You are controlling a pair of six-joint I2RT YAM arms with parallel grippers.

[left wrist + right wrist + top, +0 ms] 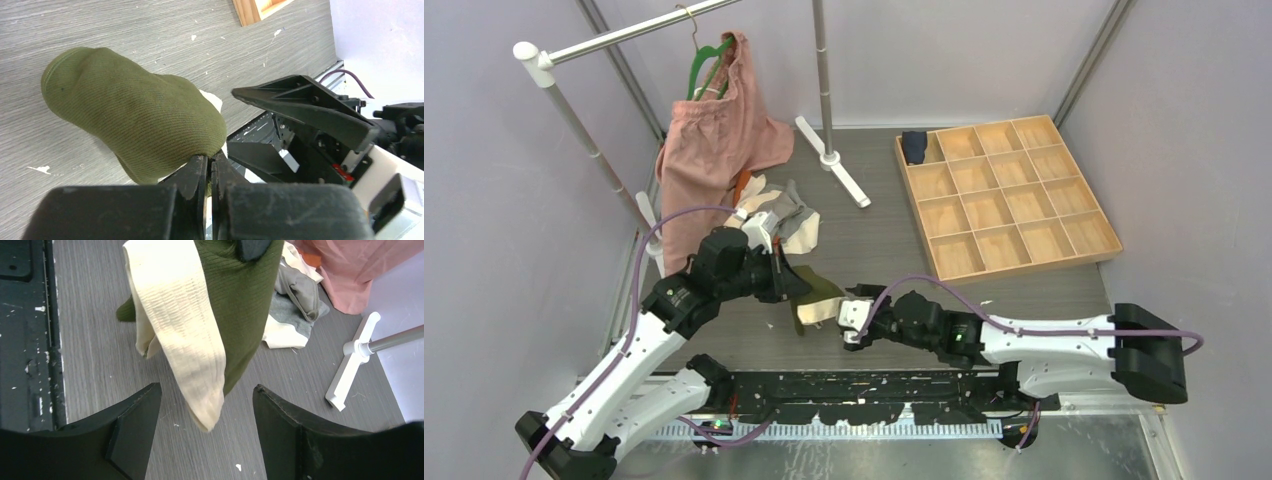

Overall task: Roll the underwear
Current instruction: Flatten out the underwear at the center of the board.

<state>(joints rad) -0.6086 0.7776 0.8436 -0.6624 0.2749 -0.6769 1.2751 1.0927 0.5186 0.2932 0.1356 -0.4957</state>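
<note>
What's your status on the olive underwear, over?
Left claw shut on olive underwear, hanging free. Right claw open, close by the dangling cream waistband. Waistband's end between its fingers; pile of other underwear sits behind.

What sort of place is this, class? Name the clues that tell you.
Probably a robot lab cell staged for laundry work: walls closing in a grey table, robot arms bolted at its edge, plus a clothes rail and a wooden compartment tray.
</note>
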